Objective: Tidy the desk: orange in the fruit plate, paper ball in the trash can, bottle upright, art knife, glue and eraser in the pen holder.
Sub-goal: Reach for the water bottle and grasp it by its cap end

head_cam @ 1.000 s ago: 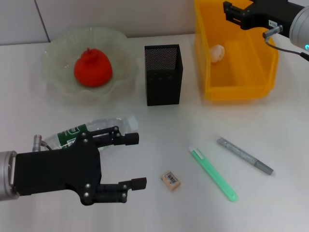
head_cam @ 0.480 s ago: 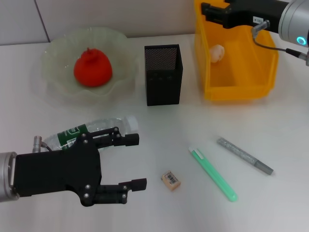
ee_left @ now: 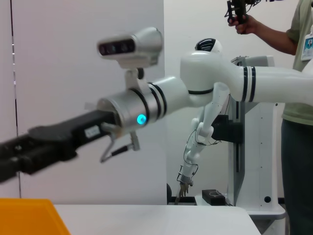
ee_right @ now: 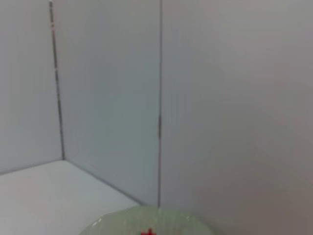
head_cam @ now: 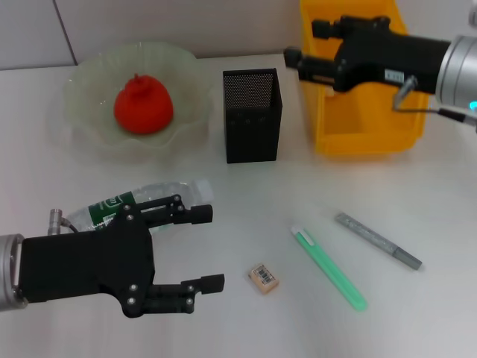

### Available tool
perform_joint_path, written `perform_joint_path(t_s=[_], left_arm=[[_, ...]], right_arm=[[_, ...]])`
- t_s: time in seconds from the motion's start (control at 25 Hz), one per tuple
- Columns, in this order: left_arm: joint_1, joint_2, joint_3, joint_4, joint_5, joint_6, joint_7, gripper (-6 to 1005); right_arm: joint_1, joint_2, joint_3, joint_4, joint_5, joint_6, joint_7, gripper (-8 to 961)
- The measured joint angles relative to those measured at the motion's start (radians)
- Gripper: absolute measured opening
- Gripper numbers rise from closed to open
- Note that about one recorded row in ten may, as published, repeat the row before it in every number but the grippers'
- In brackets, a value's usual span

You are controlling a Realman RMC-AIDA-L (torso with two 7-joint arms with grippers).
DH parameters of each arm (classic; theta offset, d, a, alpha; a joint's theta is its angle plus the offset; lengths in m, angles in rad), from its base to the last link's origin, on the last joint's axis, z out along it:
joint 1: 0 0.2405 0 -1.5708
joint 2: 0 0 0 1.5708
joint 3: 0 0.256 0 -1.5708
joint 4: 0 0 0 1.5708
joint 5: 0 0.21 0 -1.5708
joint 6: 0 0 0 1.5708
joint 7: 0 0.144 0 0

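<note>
1. Left gripper (head_cam: 200, 250), fingers apart, sits beside the lying clear plastic bottle (head_cam: 141, 198); standing it upright looks the step in hand.
2. Next: close on the bottle's body; right gripper (head_cam: 292, 60), fingers part open, hangs over the yellow bin (head_cam: 369, 123).

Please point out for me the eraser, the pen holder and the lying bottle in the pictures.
eraser (head_cam: 263, 277), head view, on the middle of its top face.
pen holder (head_cam: 253, 125), head view, on its front mesh wall.
bottle (head_cam: 175, 192), head view, on the clear body near its cap end.
</note>
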Motion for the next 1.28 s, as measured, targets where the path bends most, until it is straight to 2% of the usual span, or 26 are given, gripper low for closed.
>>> perform_joint_path(t_s=[0.2, 0.4, 0.44, 0.48, 0.64, 0.84, 1.08, 1.28], left_arm=[[0.009, 0.003, -0.004, 0.0, 0.0, 0.0, -0.004, 784], [0.02, 0.005, -0.007, 0.004, 0.0, 0.0, -0.004, 784], [0.021, 0.006, -0.007, 0.005, 0.0, 0.0, -0.004, 784], [0.023, 0.006, -0.007, 0.004, 0.0, -0.002, -0.004, 784], [0.024, 0.006, -0.007, 0.001, 0.0, -0.004, -0.007, 784], [0.037, 0.006, -0.012, 0.008, 0.0, -0.007, -0.009, 784], [0.034, 0.008, -0.065, 0.014, 0.008, -0.021, -0.079, 784], [0.037, 0.01, -0.073, 0.061, 0.024, -0.117, -0.153, 784]], right_arm=[[-0.025, -0.002, 0.051, 0.023, 0.034, -0.148, -0.053, 638], [-0.04, -0.002, 0.178, 0.078, 0.118, -0.343, -0.129, 639], [-0.042, -0.003, 0.246, 0.122, 0.163, -0.439, -0.194, 639], [-0.042, -0.003, 0.246, 0.122, 0.163, -0.439, -0.194, 639], [-0.043, -0.003, 0.352, 0.182, 0.181, -0.566, -0.26, 639], [-0.041, -0.005, 0.399, 0.224, 0.113, -0.578, -0.28, 639], [-0.035, -0.002, 0.398, 0.257, 0.069, -0.579, -0.303, 639], [-0.019, -0.003, 0.403, 0.309, 0.068, -0.57, -0.325, 638]])
